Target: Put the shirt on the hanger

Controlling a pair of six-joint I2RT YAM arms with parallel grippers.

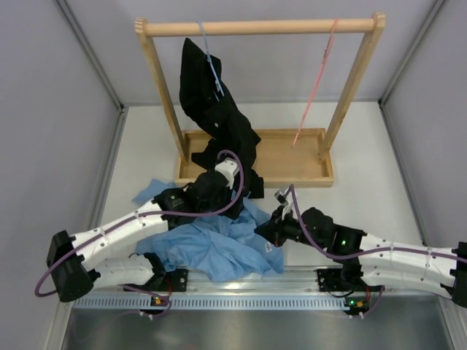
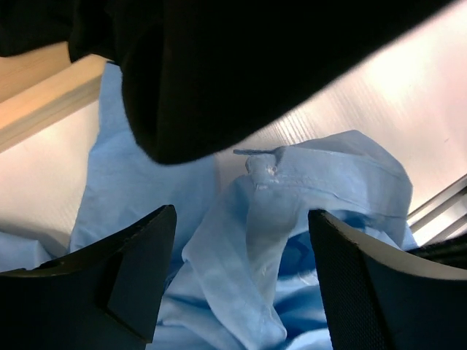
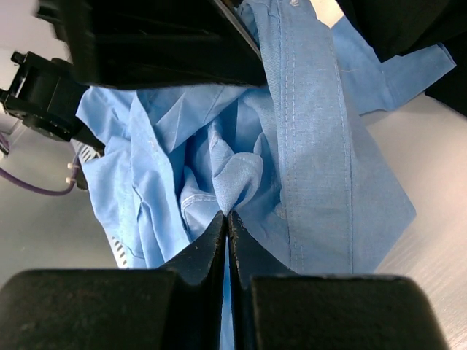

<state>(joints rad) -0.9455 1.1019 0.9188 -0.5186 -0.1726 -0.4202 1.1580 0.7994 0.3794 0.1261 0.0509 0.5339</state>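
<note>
- Left gripper (image 2: 242, 216): jaws stood wide apart. A raised fold of the shirt (image 2: 292, 189) sat between the fingers (image 2: 139, 277); I could not tell whether either finger touched it.
- Right gripper (image 3: 227, 219): jaws were pressed together, pinching a bunched fold of the shirt's cloth at the tips.
- In the top view the shirt lay crumpled on the table (image 1: 365, 182), low and centre in the frame. It lay between the two arms and just in front of the wooden rack (image 1: 263, 28).
- The hanger (image 1: 314, 87) hung by its hook from the rack's top rail, upper right of the frame, well apart from the shirt and bare.
- Black shirt (image 1: 219, 117) hung from a light-blue hanger (image 1: 211, 58) at the left end of the rail.
- The rack's base was a shallow wooden tray (image 1: 292, 164). The black shirt's lower part draped into the tray's left half and spilled over its front edge, partly over the blue cloth. The pink hanger's lower end hung over the right half; contact could not be told.
</note>
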